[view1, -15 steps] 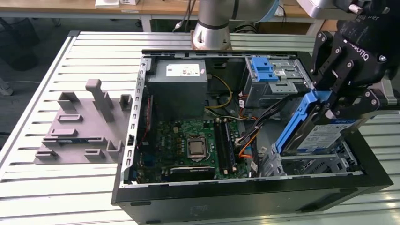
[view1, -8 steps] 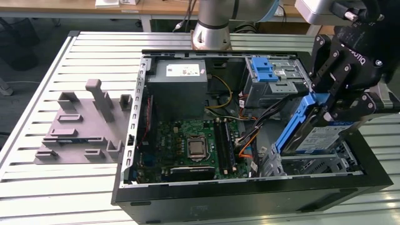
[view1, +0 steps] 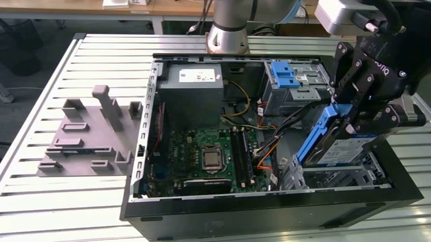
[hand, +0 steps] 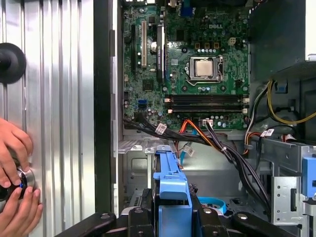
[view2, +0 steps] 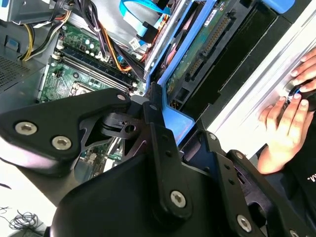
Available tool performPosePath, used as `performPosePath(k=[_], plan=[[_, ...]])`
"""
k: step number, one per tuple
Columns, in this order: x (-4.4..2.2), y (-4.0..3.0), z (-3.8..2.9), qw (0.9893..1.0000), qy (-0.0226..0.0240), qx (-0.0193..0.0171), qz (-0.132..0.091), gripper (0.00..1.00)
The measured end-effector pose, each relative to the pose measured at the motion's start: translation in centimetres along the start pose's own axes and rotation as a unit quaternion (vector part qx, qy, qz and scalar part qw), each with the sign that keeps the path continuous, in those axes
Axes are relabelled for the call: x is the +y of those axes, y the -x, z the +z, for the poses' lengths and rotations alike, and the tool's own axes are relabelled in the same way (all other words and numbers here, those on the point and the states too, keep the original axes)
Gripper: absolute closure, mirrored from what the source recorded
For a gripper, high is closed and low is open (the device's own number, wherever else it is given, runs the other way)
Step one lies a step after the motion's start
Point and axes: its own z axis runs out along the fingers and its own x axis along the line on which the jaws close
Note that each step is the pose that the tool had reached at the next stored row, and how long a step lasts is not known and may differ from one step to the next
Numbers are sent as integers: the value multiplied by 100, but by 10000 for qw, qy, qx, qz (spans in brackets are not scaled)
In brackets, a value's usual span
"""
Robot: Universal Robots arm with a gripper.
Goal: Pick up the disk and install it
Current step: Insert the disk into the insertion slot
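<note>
Gripper (view1: 356, 123) clamped on the disk (view1: 336, 150), jaws pinching either side of its blue handle (hand: 170, 181). The disk hangs straight below the gripper, inside the open computer case (view1: 235, 217), in the corner at the exterior view's right. Long axis steep, leaning a little. Handle end up in the grip, connector end (view2: 210, 42) pointing down at the grey metal cage (view1: 336, 177) just beneath. Not seated yet, by my reading. A person's hands (hand: 15, 197) rest on the table outside the case.
</note>
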Motion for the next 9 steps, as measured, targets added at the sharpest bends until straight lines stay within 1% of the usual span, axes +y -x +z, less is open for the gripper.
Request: performPosePath(k=[9], plan=[[0, 0, 71, 10000, -1, 10, 2, 64]])
